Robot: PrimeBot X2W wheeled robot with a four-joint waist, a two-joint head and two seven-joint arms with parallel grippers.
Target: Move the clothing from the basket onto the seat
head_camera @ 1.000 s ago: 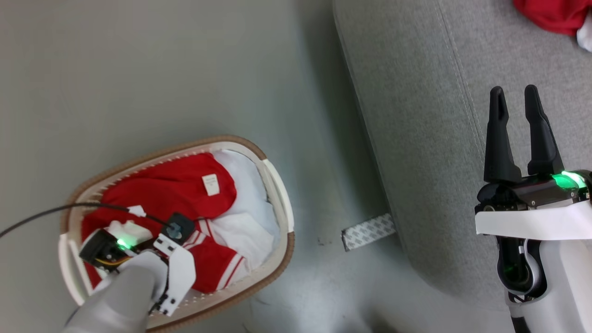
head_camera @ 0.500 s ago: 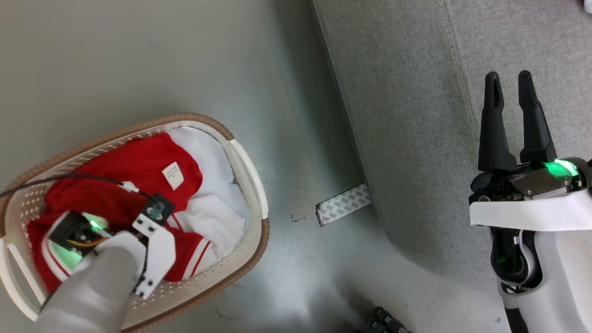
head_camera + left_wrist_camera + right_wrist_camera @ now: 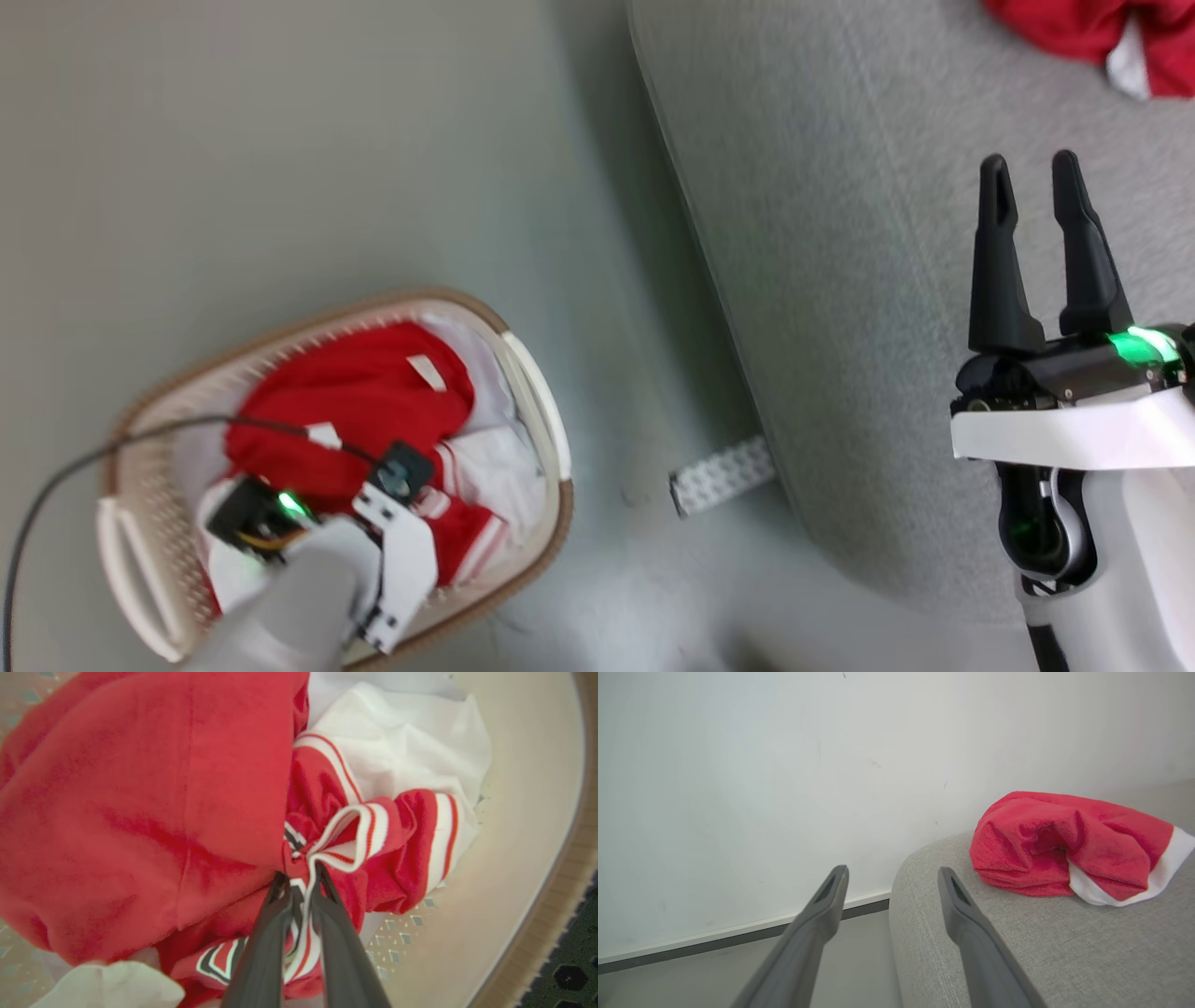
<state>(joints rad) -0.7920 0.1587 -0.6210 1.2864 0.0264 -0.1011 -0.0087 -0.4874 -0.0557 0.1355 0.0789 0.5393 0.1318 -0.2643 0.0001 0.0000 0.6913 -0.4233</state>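
Observation:
The white basket [image 3: 537, 415] with a brown rim stands on the floor at the lower left and holds red clothing [image 3: 359, 397] over a pale cloth [image 3: 495, 467]. My left gripper [image 3: 299, 877] reaches down into the basket and is shut on a striped red-and-white fold of the clothing [image 3: 345, 833]. The basket wall [image 3: 528, 826] curves past on the right of the left wrist view. The grey seat [image 3: 840, 280] lies to the right, with a red garment [image 3: 1074, 23] on it at the top right. My right gripper [image 3: 1034, 173] hangs open over the seat, empty.
A patterned strip [image 3: 721, 476] lies on the floor by the seat's edge. A black cable [image 3: 56, 481] runs to my left wrist. A white wall [image 3: 761, 788] with a baseboard stands beyond the seat [image 3: 1064, 942], where the red garment [image 3: 1064, 844] rests.
My left gripper has shut on the striped fold of clothing in the basket. The head camera has shifted, so the whole picture moved. The right gripper stays open over the seat.

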